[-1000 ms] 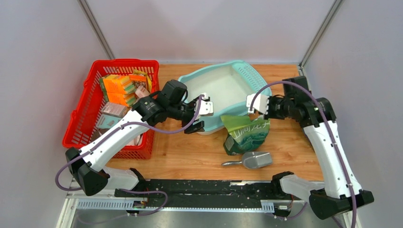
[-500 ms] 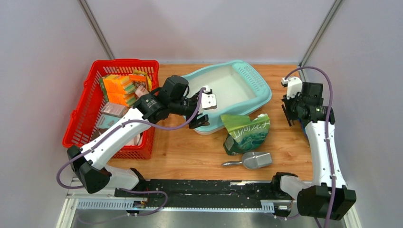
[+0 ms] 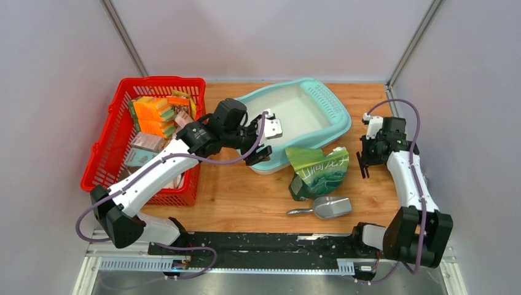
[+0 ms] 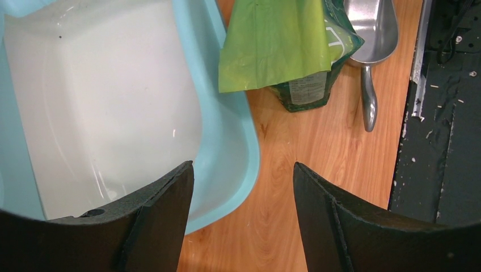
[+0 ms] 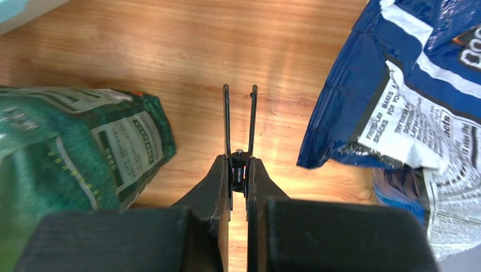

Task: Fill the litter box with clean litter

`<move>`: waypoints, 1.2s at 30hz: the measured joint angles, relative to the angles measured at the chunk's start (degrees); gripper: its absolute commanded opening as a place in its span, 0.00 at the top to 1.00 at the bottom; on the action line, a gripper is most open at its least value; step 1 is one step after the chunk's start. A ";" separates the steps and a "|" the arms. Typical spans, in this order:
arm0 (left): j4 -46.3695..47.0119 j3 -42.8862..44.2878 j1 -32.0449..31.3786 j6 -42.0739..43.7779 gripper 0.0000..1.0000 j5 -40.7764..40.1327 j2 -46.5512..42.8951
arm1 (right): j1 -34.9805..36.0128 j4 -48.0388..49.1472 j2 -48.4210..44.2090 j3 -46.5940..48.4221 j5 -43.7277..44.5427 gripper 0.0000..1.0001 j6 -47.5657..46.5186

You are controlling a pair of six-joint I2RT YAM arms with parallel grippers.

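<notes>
The light-teal litter box (image 3: 340, 126) lies at the back middle of the table, its whitish inside bare; no clean litter shows. My left gripper (image 3: 266, 141) hangs open above its near-left corner, and in the left wrist view the rim (image 4: 241, 141) passes between the wide-apart fingers (image 4: 243, 170). A green printed bag (image 3: 318, 171) leans against the box's near edge. My right gripper (image 3: 364, 163), to the right of the bag, is shut on a thin black spring clip (image 5: 239, 122) just above the wood.
A grey metal scoop (image 3: 325, 208) lies in front of the green bag (image 5: 68, 153). A red mesh basket (image 3: 101, 161) with several packets stands at the left. A blue printed bag (image 5: 408, 102) lies right of the clip. A black rail (image 3: 258, 243) runs along the near edge.
My right arm has swung from the top of the green bag out to the right and drawn back toward its base, still shut. My left gripper has shifted slightly toward the box.
</notes>
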 measured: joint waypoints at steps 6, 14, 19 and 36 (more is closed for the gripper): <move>0.00 0.04 0.00 0.07 0.27 0.37 0.46 | -3.37 2.01 6.95 -0.04 -1.49 0.91 0.04; 0.35 0.26 0.00 -0.33 0.28 0.52 5.31 | -4.52 4.07 14.64 1.07 -3.87 0.43 0.57; 0.39 3.63 0.00 -2.86 0.27 0.26 8.55 | -5.35 0.66 13.79 8.61 -6.49 0.25 1.03; -1.22 10.95 1.60 -7.04 0.28 3.43 12.63 | -3.54 -14.84 15.63 19.76 -43.45 0.08 1.88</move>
